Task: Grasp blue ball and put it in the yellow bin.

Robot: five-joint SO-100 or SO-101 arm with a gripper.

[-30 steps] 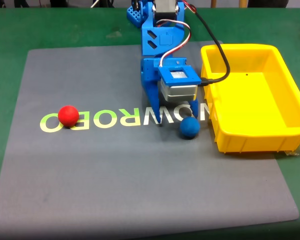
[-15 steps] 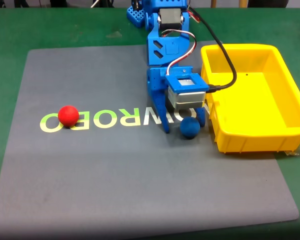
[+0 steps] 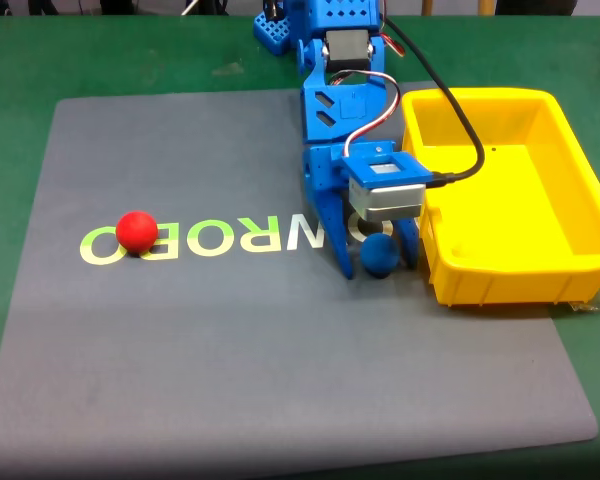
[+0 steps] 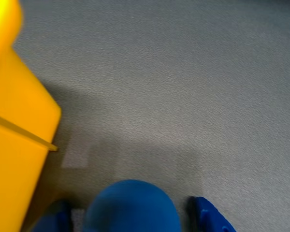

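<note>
The blue ball [image 3: 379, 256] rests on the grey mat, just left of the yellow bin [image 3: 500, 280]. My blue gripper [image 3: 378, 263] is lowered over it, open, with one finger on each side of the ball. In the wrist view the blue ball [image 4: 131, 207] fills the bottom centre between the two fingertips [image 4: 209, 216], and the gripper [image 4: 130, 217] has a small gap to the ball on the right. The yellow bin [image 4: 14, 140] wall stands at the left of that view.
A red ball [image 3: 136, 231] lies on the mat's lettering at the left in the fixed view. The grey mat [image 3: 230, 370] lies on a green table; its front half is bare. A black cable runs from the arm over the bin's far left corner.
The arm has swung right and come down, so the fingers now straddle the blue ball. The ball and the red ball have not moved.
</note>
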